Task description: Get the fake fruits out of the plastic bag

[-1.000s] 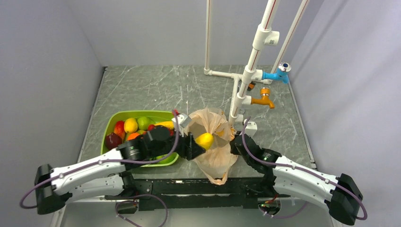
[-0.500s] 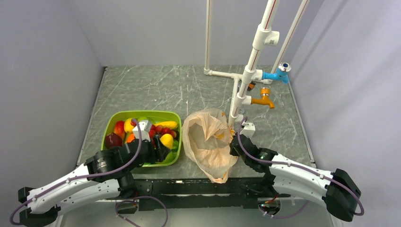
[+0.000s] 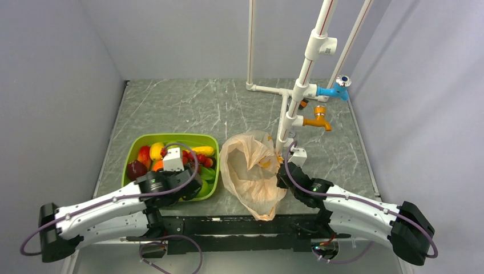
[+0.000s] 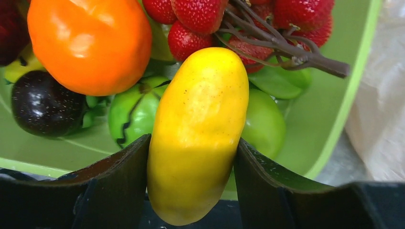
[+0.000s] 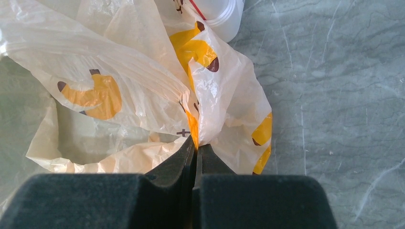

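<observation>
Far left, the left arm is reaching from its base over the near rim of the green tub [image 3: 171, 136]. The left gripper [image 4: 192, 143] is hanging nose-down inside the tub, and its jaws are pinching a long yellow fruit [image 4: 198, 129], one dark finger pressing on each flank.

Through the left wrist camera I am looking down past that fruit at what is lying in the tub. A big orange fruit [image 4: 90, 43] is sitting at upper left with a dark plum [image 4: 43, 102] below it. A striped mini watermelon [image 4: 133, 109] is lying just left of the yellow one, and a green apple [image 4: 265, 124] just right of it. A bunch of strawberries [image 4: 200, 14] on a brown stem is lying across the top.

Right of the tub and just beside it, the plastic bag [image 3: 251, 171] is lying crumpled on the grey marbled table [image 3: 188, 103]. Its mouth is gaping upward. I cannot tell whether any fruit is lying inside.

Further right, the right gripper [image 5: 196, 143] is pressing its jaws together on a fold of the bag's right edge, with the film bunching above the tips. The bag's far side is touching the foot of the white pipe stand [image 3: 308, 57].
</observation>
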Tool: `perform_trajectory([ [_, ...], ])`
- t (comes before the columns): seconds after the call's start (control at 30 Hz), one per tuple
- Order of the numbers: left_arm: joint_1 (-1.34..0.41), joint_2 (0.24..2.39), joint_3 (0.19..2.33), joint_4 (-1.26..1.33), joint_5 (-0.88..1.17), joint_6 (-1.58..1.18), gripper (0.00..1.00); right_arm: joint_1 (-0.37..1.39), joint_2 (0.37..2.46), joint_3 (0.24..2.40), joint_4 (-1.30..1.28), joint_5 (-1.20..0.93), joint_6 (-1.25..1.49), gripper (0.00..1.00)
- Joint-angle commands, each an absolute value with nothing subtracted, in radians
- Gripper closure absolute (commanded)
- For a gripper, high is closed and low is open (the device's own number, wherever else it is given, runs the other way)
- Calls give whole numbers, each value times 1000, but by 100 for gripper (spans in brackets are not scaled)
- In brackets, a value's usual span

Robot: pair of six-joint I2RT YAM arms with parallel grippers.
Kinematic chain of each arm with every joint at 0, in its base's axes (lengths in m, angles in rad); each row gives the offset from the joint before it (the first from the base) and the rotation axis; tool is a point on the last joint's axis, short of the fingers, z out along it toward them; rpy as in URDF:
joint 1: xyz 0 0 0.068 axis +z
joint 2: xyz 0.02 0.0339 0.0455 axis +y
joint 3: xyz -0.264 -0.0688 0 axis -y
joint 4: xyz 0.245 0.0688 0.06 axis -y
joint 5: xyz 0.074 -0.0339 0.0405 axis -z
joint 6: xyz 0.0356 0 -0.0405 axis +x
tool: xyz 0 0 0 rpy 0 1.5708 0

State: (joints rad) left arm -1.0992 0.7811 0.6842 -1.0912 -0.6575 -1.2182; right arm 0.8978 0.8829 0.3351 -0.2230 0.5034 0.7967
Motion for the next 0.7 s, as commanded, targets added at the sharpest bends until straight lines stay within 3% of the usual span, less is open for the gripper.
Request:
perform_trajectory([
  [0.0, -1099, 935, 785, -1107, -754, -1245, 100, 897, 892, 362, -199, 506, 807, 100],
  [0.2, -1013, 1111, 851, -1043, -715, -1157, 100, 895, 890, 365, -207, 513, 815, 100],
  [0.4, -971, 1087, 774, -959, -644, -1171, 95, 895, 856, 349, -222, 528, 816, 100],
  [0.53, -972, 1004, 701, -932, -609, -1189, 82, 894, 859, 345, -204, 525, 809, 99],
  [0.6, -971, 963, 679, -934, -594, -1195, 70, 896, 877, 351, -194, 521, 807, 99],
  [0.67, -972, 926, 667, -932, -581, -1190, 51, 894, 899, 362, -189, 515, 807, 99],
])
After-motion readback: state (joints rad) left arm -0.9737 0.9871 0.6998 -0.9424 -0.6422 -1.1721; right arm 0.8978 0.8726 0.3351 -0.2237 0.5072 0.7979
